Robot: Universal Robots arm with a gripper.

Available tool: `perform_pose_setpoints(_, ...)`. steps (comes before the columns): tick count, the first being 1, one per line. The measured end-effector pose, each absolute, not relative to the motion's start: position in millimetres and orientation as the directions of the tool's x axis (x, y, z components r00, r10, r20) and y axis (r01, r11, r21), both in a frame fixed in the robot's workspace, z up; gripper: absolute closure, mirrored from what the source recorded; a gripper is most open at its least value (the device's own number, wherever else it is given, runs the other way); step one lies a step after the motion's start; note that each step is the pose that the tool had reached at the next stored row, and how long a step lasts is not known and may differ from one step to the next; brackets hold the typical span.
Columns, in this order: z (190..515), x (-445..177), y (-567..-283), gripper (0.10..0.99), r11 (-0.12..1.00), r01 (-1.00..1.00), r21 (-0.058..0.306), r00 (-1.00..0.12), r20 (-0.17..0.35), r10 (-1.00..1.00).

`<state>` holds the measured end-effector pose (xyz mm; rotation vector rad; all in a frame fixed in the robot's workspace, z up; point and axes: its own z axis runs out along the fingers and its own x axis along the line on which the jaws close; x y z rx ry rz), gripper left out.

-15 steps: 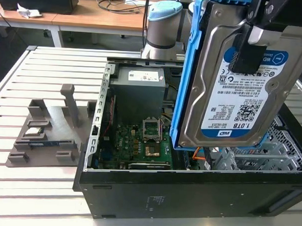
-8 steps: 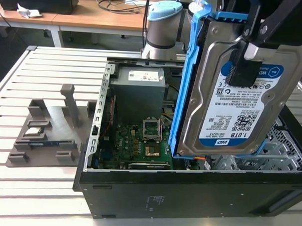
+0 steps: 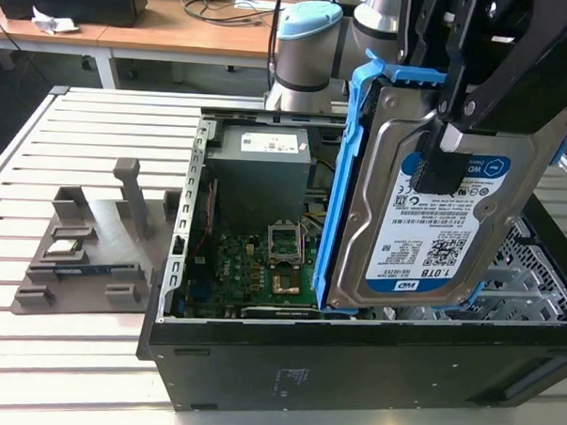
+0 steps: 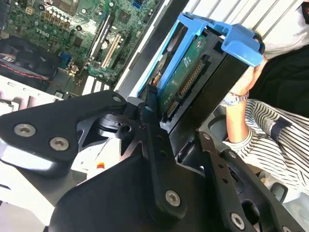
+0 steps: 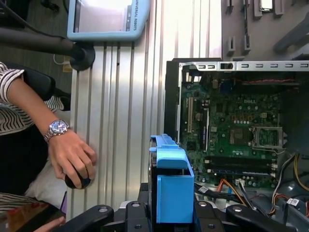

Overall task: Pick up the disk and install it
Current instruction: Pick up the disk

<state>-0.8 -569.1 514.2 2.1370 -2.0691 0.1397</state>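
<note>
So right now the gripper [image 3: 438,161] has the disk [image 3: 423,247] clamped, fingers pinched narrow across its flat faces, one black finger pressing on the label side. The disk hangs on edge, a bit tilted, above the open computer case [image 3: 352,366], over the case's half toward the exterior view's right, clear of the motherboard [image 3: 253,263] and the power supply [image 3: 262,174] at the far end. Its blue frame [image 3: 332,224] wraps the edges and looks intact

My take on doing this carry well:
- the grip sits high on the disk, so most of it hangs below the fingers. I'd go slow and skip any quick wrist turns, or it could swing or slip
- level out that tilt before it gets near any metal, a skewed frame will probably bind
- watch the loose cables [image 5: 231,186] in the first wrist view, they lie close under the disk and could snag the frame

Also, a person's hand [image 5: 72,157] rests on the slatted table [image 5: 120,96] beside the case, well apart from the disk, but worth minding
</note>
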Motion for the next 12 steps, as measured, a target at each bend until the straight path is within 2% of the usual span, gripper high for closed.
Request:
perform_pose_setpoints(5,502.0,-0.6,-569.1,0.725,-0.028,-0.998,0.052,0.037,0.171,-0.985)
perform_pose_setpoints(12,501.9,-0.5,-569.8,0.725,-0.036,-0.998,0.047,0.037,0.005,-0.999)
